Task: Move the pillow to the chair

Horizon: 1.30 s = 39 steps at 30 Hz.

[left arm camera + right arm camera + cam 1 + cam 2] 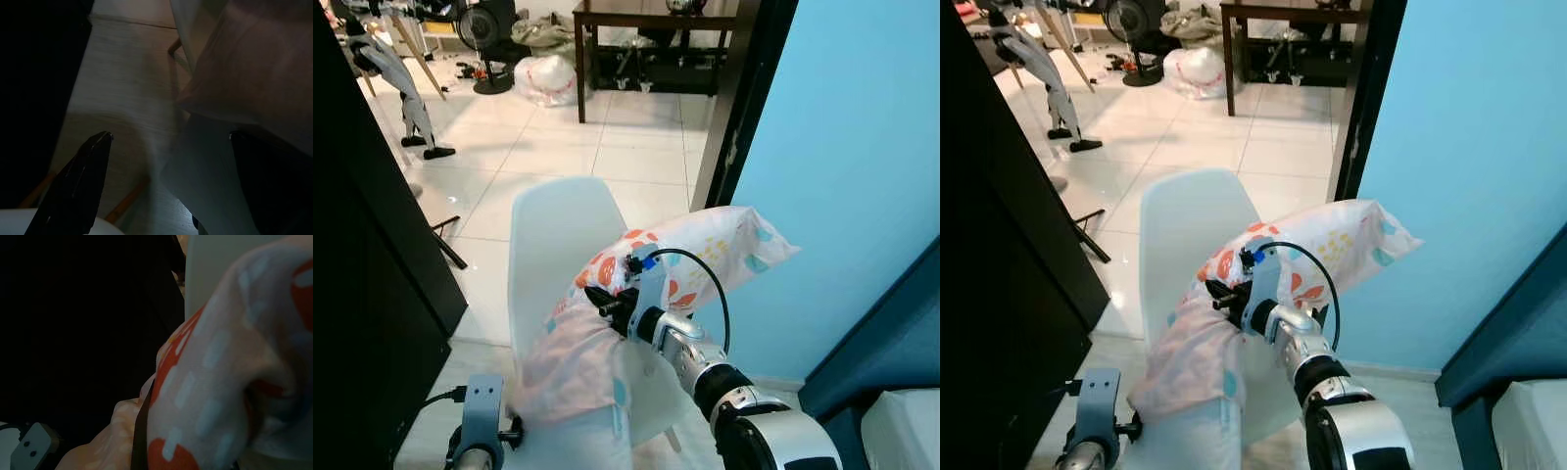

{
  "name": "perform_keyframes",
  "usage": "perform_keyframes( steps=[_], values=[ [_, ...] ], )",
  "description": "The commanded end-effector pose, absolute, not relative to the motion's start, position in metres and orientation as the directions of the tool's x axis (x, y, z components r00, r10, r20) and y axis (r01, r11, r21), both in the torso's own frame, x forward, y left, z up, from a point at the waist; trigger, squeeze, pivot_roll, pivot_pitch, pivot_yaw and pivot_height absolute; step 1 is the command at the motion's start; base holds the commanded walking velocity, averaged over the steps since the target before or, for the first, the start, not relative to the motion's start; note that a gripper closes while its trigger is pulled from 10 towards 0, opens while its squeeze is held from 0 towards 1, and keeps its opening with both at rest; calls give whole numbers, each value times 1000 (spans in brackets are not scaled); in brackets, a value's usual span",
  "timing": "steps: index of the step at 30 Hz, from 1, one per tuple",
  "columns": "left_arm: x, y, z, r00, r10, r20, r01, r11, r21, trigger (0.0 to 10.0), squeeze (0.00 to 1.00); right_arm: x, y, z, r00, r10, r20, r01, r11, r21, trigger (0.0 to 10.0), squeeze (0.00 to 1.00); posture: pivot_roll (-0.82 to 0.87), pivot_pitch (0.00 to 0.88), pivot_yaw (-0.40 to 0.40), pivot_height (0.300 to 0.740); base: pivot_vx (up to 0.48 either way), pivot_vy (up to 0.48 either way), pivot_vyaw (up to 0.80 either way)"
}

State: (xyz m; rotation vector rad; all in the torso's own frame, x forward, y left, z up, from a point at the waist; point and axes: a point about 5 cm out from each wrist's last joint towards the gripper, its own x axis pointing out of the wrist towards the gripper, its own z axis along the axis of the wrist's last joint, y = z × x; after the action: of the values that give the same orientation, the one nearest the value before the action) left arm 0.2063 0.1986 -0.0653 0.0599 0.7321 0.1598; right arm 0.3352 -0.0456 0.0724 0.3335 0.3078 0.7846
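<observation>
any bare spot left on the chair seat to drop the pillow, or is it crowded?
The white plastic chair shows bare shell along its backrest and the right side of its seat. The middle and left side are crowded: the patterned fabric pillow hangs there in the right pincer, its pale cover draping over the front. The left pincer sits open beside the drape.

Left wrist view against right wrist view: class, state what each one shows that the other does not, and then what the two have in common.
Left wrist view alone: the left gripper with its two black fingers spread apart over the pale floor, and a wooden chair leg low down.

Right wrist view alone: the pillow's orange and pale-blue print close up, the fabric bunched against the right gripper, and the chair's white backrest.

Shared: the pillow, whose pale fabric also hangs into the left wrist view, and a dark cabinet along one side.
</observation>
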Motion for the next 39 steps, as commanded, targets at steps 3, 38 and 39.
perform_keyframes(
  steps=[3,38,39],
  values=[
    [203,205,-66,724,187,-664,-123,982,143,10000,0,346,-40,96,682,730,-39,-665,641,382,10000,0,-54,47,-20,740,181,0,0],
    [199,195,-70,715,163,-680,-38,980,195,10000,0,351,-41,105,690,724,-10,-669,643,372,10000,0,-56,61,-8,740,225,-38,0],
    [199,194,-71,713,166,-681,-42,980,195,10000,0,350,-41,104,689,724,-13,-671,645,367,10000,0,-57,61,-11,740,0,-472,0]
  ],
)
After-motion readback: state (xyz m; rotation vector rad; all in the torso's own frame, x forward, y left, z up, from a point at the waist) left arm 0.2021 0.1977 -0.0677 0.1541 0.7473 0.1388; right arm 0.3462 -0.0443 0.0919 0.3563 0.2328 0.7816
